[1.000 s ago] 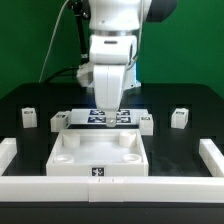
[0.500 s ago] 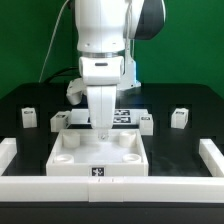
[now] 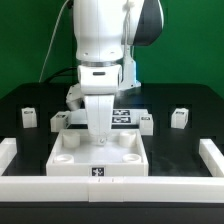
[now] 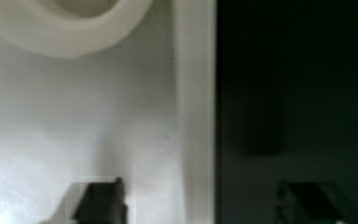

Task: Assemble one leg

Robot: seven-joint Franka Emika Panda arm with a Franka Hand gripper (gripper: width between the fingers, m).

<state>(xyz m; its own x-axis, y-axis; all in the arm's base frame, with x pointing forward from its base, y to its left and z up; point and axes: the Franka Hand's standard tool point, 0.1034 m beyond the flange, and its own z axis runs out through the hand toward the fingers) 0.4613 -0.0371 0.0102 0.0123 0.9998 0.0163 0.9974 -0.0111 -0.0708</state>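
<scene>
Black tabletop [image 3: 170,140] is seen in front of a green backdrop [image 3: 190,50], with low white rails [image 3: 8,152] set along its left, right and near edges. At the centre the large white tray-shaped piece [image 3: 70,160] is laid open side up, and the gripper [image 3: 100,133] is lowered over its far wall, a little left of the middle. In the wrist view the gripper [image 4: 202,200] is shown with its dark fingertips [image 4: 99,200] spread well apart and nothing held between them. The tray's rim [image 4: 194,110] runs down the gap, with a round corner socket [image 4: 87,15] on the white side and bare table on the other. The rim is not yet touched. No leg is being handled. All four are left standing on the table: the outer left leg [image 3: 29,117], the outer right leg [image 3: 180,117], the inner left leg [image 3: 62,120] and the inner right leg [image 3: 146,122], the inner two just beside the tray's far corners. The step in hand is judged to be a grasp on the tray wall, so that the piece can be positioned before a leg is fetched. A clean closing on the rim is called for next. The marker board [image 3: 125,115] lies just behind, partly hidden by the arm, and the inner legs could be knocked if the tray is shifted.
</scene>
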